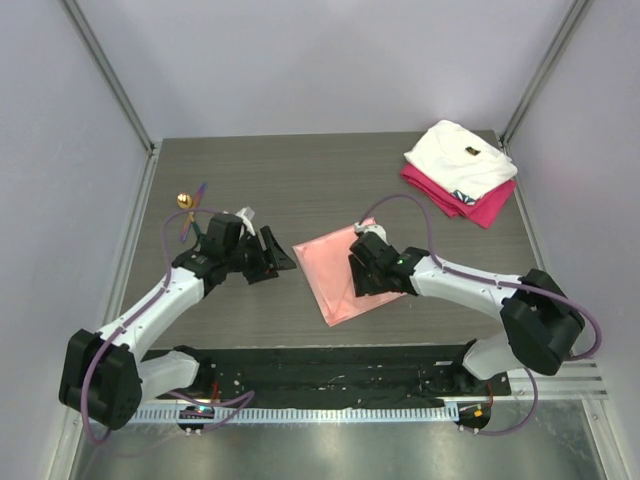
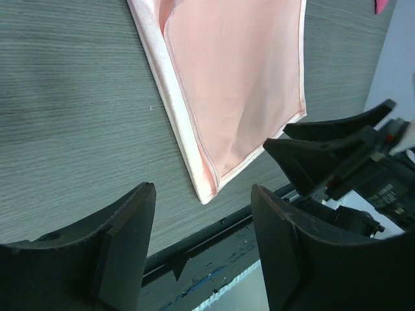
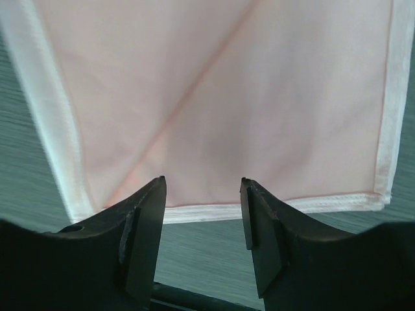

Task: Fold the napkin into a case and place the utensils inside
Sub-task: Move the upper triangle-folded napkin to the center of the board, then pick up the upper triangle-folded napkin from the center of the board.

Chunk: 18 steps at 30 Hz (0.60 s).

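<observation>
From the top view, I see the napkin (image 1: 333, 277) lying flat on the bench (image 1: 300, 180) at mid-frame, between my two arms. The left claw (image 1: 274, 254) hangs just left of it, clear of the cloth. The right claw (image 1: 362, 272) sits over the napkin's right edge and hides that part. The utensils (image 1: 189, 210) lie at the upper left, partly behind the left wrist; only a gold bowl and thin coloured handles show. A folded white cloth (image 1: 460, 158) rests on a folded magenta cloth (image 1: 478, 207) at the upper right, well apart from everything else.

The left wrist view adds what the top one cannot: the napkin is in two layers, the lower one's edge peeking out along the left side. My left claw stands wide with only bench between its fingers, and the right claw's fingers poke in at the right.

The right wrist view shows a diagonal crease across the cloth. That claw is spread too, gripping nothing, with the napkin's hem just beyond its tips.
</observation>
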### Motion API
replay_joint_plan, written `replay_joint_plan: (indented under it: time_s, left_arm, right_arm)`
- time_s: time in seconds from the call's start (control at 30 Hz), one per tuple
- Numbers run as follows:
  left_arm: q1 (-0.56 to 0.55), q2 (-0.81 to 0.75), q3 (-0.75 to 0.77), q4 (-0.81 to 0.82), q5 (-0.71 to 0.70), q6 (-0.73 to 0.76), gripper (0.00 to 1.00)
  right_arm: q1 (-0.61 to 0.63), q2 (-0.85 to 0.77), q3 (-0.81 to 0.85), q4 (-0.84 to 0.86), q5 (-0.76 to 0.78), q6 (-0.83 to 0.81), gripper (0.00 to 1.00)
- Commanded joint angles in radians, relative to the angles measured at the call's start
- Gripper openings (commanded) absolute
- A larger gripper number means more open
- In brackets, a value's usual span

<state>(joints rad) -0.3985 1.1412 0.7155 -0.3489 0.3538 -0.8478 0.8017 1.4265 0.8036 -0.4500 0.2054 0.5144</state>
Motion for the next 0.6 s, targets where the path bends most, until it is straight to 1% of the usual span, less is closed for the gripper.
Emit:
replay_joint_plan:
  time_s: [0.0,0.17,0.27,0.33,0.4,0.47,0.57]
  left_arm:
    - [0.027,-0.015,0.022,-0.012,-0.015,0.013,0.65]
    - [0.101,-0.031,0.006,-0.027,0.019,0.013,0.65]
    - [0.154,-0.041,-0.007,-0.028,0.057,0.026,0.65]
    - [0.171,-0.046,-0.008,-0.044,0.059,0.035,0.64]
    - [0.174,-0.047,-0.013,-0.047,0.062,0.039,0.64]
    - [0.175,-0.049,-0.019,-0.042,0.066,0.039,0.64]
    - [0.176,-0.047,-0.028,-0.032,0.080,0.033,0.64]
  right_arm:
    - [0.089,0.060,0.192,-0.090,0.055,-0.037,0.58]
    - [0.181,0.167,0.285,-0.099,0.035,-0.014,0.57]
    - [0.226,0.224,0.319,-0.089,0.035,-0.008,0.54]
    - [0.243,0.251,0.327,-0.069,0.016,-0.005,0.46]
    - [0.263,0.265,0.332,-0.059,0.006,0.001,0.44]
    - [0.277,0.279,0.332,-0.052,0.009,0.004,0.44]
    - [0.287,0.288,0.325,-0.052,0.009,0.009,0.48]
